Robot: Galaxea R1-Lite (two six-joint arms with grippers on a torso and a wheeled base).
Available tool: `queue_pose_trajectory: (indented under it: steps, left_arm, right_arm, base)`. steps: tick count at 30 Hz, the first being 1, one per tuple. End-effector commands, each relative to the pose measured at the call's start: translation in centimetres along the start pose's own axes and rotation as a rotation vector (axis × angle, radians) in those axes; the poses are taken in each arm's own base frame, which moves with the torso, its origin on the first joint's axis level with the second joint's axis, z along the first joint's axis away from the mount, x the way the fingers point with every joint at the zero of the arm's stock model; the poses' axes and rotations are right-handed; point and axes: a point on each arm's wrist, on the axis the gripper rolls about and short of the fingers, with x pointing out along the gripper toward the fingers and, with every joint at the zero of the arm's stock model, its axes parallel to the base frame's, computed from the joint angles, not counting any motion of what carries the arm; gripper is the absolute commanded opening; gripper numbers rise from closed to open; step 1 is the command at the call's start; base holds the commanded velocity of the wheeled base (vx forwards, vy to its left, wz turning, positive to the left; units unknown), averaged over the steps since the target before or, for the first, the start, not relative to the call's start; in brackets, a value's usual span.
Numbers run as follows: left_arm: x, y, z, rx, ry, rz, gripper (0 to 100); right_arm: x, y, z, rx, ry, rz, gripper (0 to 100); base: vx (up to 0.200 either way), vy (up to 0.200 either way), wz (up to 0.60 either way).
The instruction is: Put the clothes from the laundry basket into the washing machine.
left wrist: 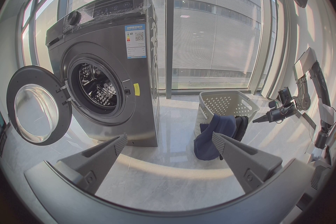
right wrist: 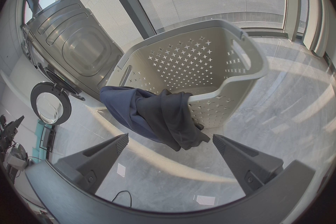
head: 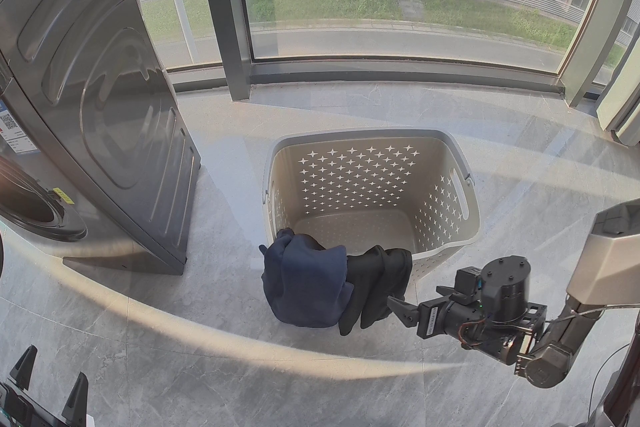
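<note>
The right fingers (right wrist: 98,156) stand apart and empty. The black garment (head: 377,281) is just ahead of their tips, with the blue garment (head: 303,288) beyond it, and both are draped over the basket's (head: 467,181) near rim. The cloth looks soft, light and floppy, likely to sag and trail, so pinch a thick bunched fold at the rim rather than a loose hem. The left fingers (left wrist: 245,161), also apart, hold nothing; the open washer (left wrist: 140,95) is well ahead of them.
</note>
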Motion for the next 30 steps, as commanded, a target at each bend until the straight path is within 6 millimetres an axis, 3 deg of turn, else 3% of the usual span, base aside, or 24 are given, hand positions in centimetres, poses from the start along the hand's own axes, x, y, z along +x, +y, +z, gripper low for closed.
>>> queue_pose_trajectory:
  steps: [1,24,25,30]
  left_arm:
    - [0.0,0.0,-0.5,-0.004,0.006,0.002,100]
    - [0.0,0.0,-0.5,-0.009,0.006,0.003,100]
    - [0.0,0.0,-0.5,-0.009,0.006,0.003,100]
    - [0.0,0.0,-0.5,-0.012,0.006,0.003,100]
  right_arm:
    - [2.9,0.4,-1.5,-0.012,0.031,-0.002,100]
    - [9.5,1.0,-1.4,0.009,-0.048,0.011,100]
    - [9.5,1.0,-1.4,0.007,-0.048,0.011,0]
    - [9.3,1.3,-1.4,0.010,-0.071,0.038,0]
  base:
    - [0.000,0.000,0.00]
    - [0.000,0.000,0.00]
    - [0.000,0.000,0.00]
    - [0.000,0.000,0.00]
